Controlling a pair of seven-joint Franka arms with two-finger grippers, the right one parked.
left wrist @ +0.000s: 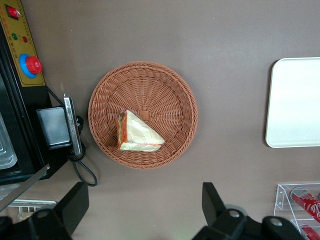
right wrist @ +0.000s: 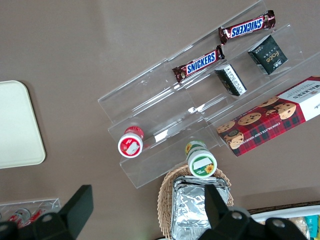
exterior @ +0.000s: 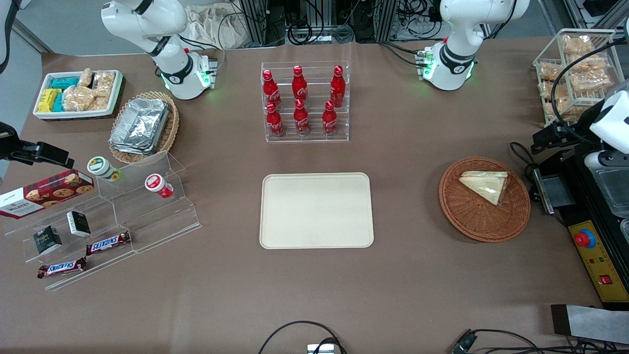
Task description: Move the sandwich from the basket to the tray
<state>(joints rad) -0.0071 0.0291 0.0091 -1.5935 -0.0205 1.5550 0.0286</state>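
Observation:
The sandwich [exterior: 486,186] [left wrist: 137,133], a wrapped pale triangle with orange-red filling along one edge, lies in the round reddish-brown basket [exterior: 471,221] [left wrist: 165,90]. The cream tray [exterior: 316,210] [left wrist: 295,105] sits bare at mid-table, beside the basket toward the parked arm's end. My left gripper [left wrist: 144,202] hangs high over the brown table, just farther from the front camera than the basket. Its fingers [left wrist: 75,202] are wide open with only bare table between them, touching nothing.
A black machine with a yellow control panel and red button [exterior: 585,239] [left wrist: 32,65] stands beside the basket at the working arm's end. A clear rack of red bottles [exterior: 304,101] stands farther from the front camera than the tray. A wire rack of bagged snacks [exterior: 577,64] stands near the working arm's base.

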